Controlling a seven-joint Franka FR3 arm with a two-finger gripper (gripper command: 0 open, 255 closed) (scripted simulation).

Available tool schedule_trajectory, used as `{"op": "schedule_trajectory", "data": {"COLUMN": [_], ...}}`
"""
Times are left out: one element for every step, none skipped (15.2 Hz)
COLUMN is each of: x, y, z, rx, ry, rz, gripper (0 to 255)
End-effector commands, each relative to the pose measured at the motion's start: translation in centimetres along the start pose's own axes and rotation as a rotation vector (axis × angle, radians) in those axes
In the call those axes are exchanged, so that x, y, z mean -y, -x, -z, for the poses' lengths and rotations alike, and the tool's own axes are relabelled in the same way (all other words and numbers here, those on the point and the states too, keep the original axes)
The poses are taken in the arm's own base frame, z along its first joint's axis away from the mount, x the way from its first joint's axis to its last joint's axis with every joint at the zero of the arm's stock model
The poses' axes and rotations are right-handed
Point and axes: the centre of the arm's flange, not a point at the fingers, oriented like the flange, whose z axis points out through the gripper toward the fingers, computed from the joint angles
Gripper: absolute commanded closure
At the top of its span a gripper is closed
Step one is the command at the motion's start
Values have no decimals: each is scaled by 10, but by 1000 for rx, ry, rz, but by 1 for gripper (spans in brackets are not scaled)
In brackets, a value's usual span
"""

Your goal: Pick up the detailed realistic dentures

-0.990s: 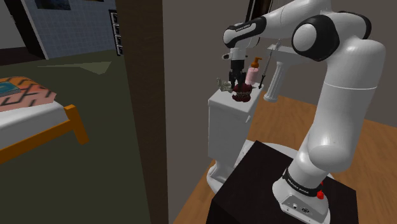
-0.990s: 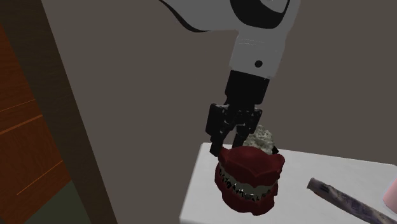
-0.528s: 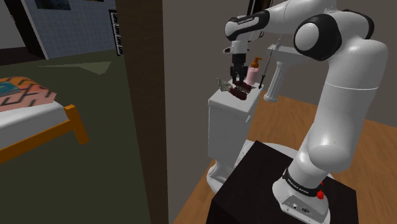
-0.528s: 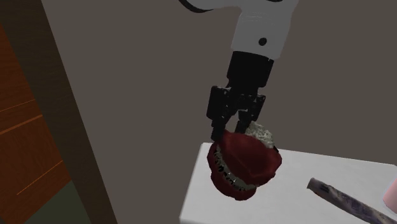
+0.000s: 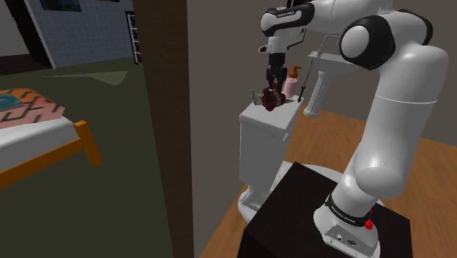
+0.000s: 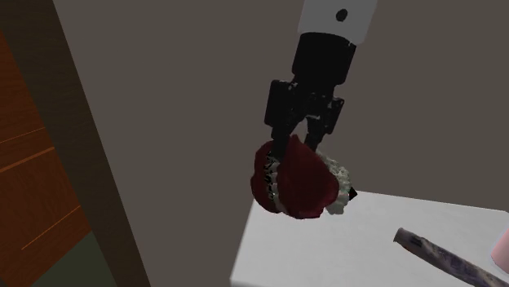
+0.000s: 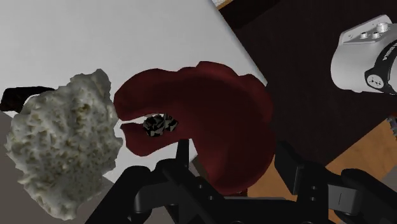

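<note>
Above the smooth white top (image 6: pixel 367 245), black hand (image 6: pixel 298 142) tight around curved dark-red dentures (image 6: pixel 294 186), lumpy pale stone (image 6: pixel 338 183) just beside.

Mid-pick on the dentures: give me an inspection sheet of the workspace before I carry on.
Surface: white top, flat, set against a grey wall.
Job's things: dark red dentures, tilted, seemingly clear of the top.
Clutter: pale lumpy chunk just behind the dentures; purplish tube lying on the top; pink pump bottle.
Grippers: black gripper shut on the dentures.
Cables: nothing seen.
Surroundings: wooden floor, bed, white pedestal.
</note>
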Motion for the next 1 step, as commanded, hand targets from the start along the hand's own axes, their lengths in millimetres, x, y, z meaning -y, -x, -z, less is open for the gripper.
{"op": "schedule_trajectory", "data": {"x": [1], "y": [0], "z": [4], "rx": [0], "ry": [0], "rz": [0], "gripper": [255]}}
